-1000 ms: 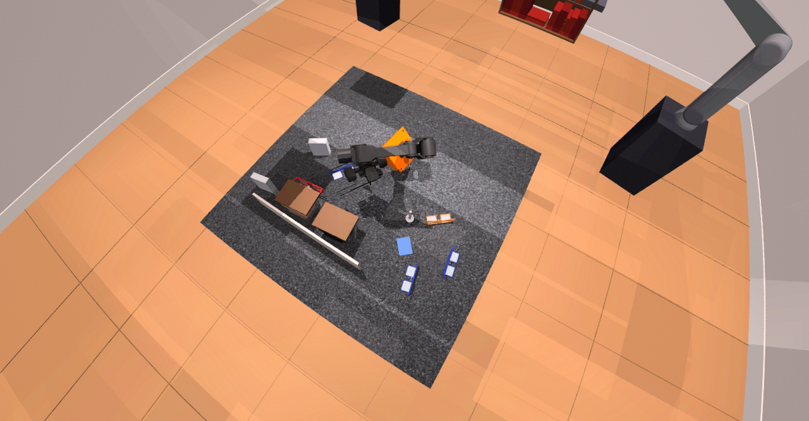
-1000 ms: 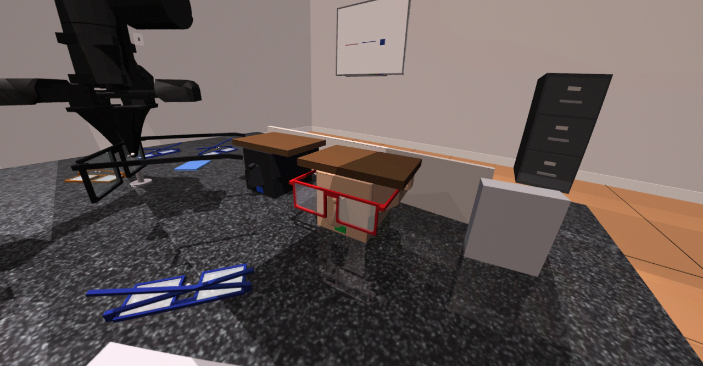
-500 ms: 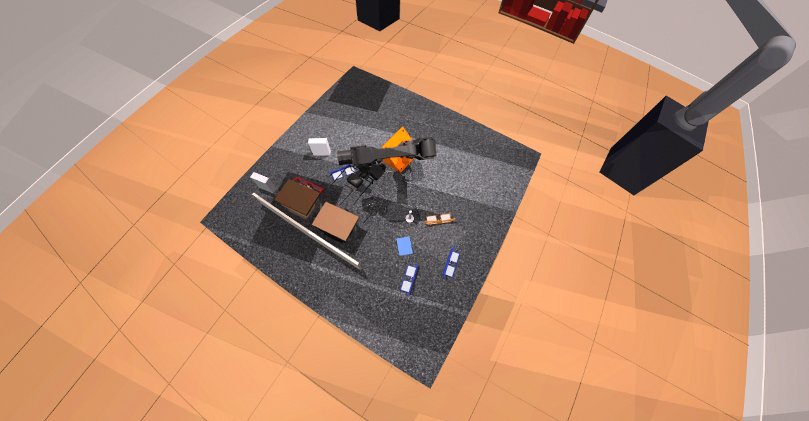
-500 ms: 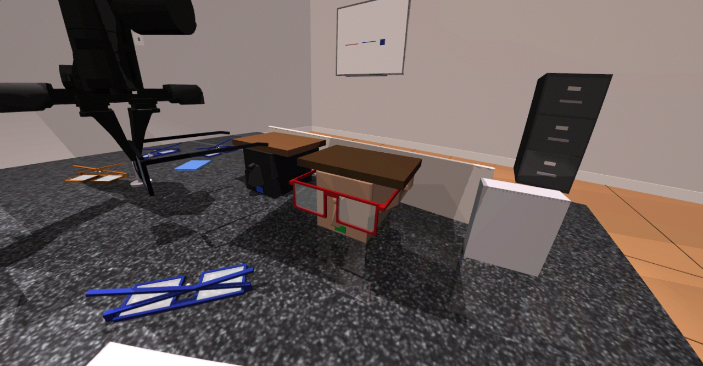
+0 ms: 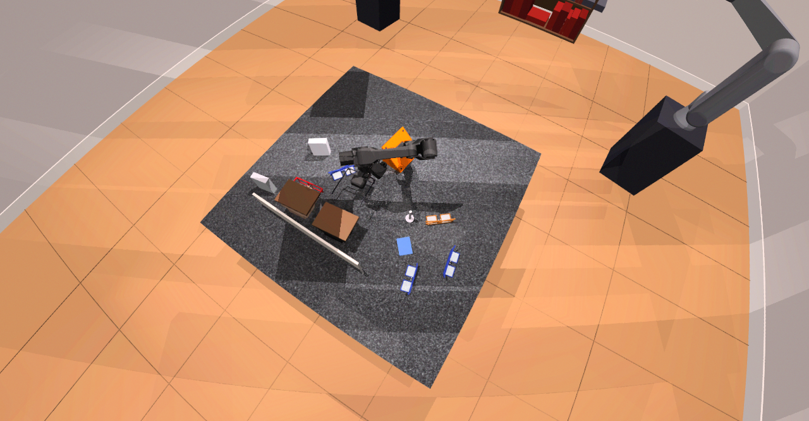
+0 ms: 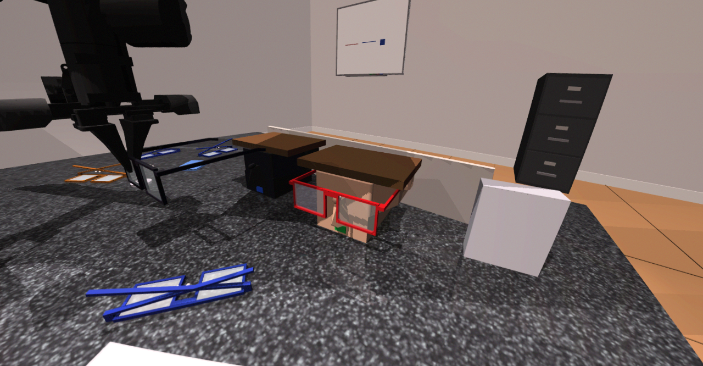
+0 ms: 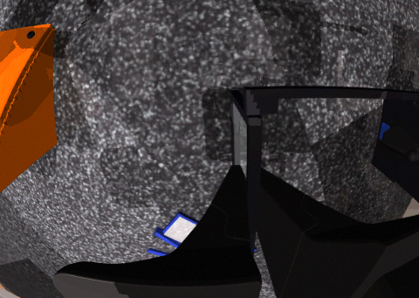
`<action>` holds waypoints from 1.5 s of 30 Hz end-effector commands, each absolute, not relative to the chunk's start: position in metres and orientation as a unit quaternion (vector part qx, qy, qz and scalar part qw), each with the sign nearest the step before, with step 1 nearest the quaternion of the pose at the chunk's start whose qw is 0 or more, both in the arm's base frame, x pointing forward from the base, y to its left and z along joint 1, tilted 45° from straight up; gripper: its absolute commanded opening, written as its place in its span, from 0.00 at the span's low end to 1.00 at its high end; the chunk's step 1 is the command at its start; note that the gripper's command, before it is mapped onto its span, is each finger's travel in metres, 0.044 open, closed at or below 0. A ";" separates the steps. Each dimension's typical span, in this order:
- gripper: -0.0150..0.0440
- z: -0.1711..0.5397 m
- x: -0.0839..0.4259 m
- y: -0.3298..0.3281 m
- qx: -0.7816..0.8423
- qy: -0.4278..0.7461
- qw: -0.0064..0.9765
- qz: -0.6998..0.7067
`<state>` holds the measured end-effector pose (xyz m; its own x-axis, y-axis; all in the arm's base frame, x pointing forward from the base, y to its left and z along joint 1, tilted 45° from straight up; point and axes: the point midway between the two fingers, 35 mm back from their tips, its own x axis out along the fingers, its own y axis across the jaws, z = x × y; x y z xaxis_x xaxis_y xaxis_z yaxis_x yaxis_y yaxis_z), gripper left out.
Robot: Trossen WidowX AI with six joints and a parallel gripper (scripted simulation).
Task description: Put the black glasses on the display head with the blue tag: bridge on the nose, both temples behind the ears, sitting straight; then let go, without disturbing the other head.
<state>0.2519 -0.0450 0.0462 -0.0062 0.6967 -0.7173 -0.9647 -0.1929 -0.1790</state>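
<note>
My gripper [image 6: 133, 164] [image 7: 243, 174] is shut on the black glasses [image 6: 161, 172] [image 7: 254, 136] at the middle of their front, holding them above the mat. Their temples are open and point towards the dark head [image 6: 270, 169] [image 5: 336, 220] [image 7: 397, 110], which has a brown flat top and a blue tag [image 6: 259, 189] [image 7: 384, 131]. In the exterior view a temple end overlaps the edge of that top; the top view shows the glasses short of the head. The other head [image 6: 361, 187] [image 5: 298, 196], beige with a green tag [image 6: 340, 228], wears red glasses [image 6: 330, 194] [image 5: 310, 183].
Folded blue glasses [image 5: 337, 175] [image 6: 179, 289] lie near the arm. White blocks [image 5: 319, 146] [image 5: 263, 182] stand beyond the heads' side, and a low panel [image 5: 305, 231] runs behind them. An orange base [image 5: 402, 135] [image 7: 30, 145], a blue pad [image 5: 404, 246] and a white stand [image 5: 409, 218] are also there.
</note>
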 end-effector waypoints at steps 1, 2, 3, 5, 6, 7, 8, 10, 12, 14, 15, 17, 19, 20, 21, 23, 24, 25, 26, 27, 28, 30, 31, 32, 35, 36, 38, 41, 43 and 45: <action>0.25 0.043 0.251 -0.041 -0.359 0.184 0.607 0.685; 0.25 0.042 0.250 -0.040 -0.359 0.185 0.606 0.685; 0.25 0.041 0.250 -0.039 -0.359 0.185 0.606 0.685; 0.25 0.040 0.250 -0.038 -0.359 0.185 0.606 0.686; 0.25 0.039 0.250 -0.037 -0.359 0.185 0.606 0.686; 0.25 0.038 0.250 -0.036 -0.359 0.185 0.606 0.686; 0.25 0.037 0.250 -0.036 -0.359 0.185 0.606 0.686; 0.25 0.036 0.249 -0.034 -0.359 0.185 0.606 0.686; 0.25 0.034 0.249 -0.032 -0.359 0.185 0.606 0.686; 0.25 0.033 0.249 -0.031 -0.358 0.185 0.606 0.686; 0.25 0.032 0.249 -0.030 -0.358 0.184 0.606 0.686; 0.25 0.031 0.249 -0.028 -0.358 0.184 0.606 0.686; 0.25 0.030 0.249 -0.026 -0.358 0.184 0.606 0.686; 0.25 0.029 0.249 -0.025 -0.358 0.184 0.606 0.686; 0.25 0.028 0.249 -0.025 -0.358 0.184 0.606 0.686; 0.25 0.027 0.248 -0.023 -0.358 0.184 0.606 0.686; 0.25 0.027 0.248 -0.022 -0.358 0.184 0.606 0.686; 0.25 0.026 0.248 -0.022 -0.358 0.184 0.606 0.686; 0.25 0.026 0.248 -0.021 -0.358 0.184 0.606 0.686; 0.25 0.026 0.249 -0.021 -0.358 0.184 0.606 0.686; 0.25 0.026 0.249 -0.021 -0.358 0.184 0.606 0.686; 0.25 0.027 0.251 -0.021 -0.358 0.184 0.606 0.686; 0.25 0.027 0.252 -0.021 -0.358 0.184 0.606 0.686; 0.25 0.027 0.253 -0.020 -0.358 0.184 0.606 0.685; 0.25 0.028 0.257 -0.019 -0.359 0.184 0.606 0.685; 0.25 0.028 0.258 -0.019 -0.359 0.184 0.606 0.685; 0.25 0.028 0.261 -0.018 -0.359 0.184 0.606 0.685; 0.25 0.029 0.265 -0.017 -0.359 0.184 0.606 0.685; 0.25 0.030 0.268 -0.016 -0.359 0.184 0.606 0.685; 0.25 0.030 0.270 -0.016 -0.359 0.184 0.607 0.685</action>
<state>0.2651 -0.0173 0.0296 -0.0077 0.6966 -0.7174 -0.9623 -0.2001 -0.1840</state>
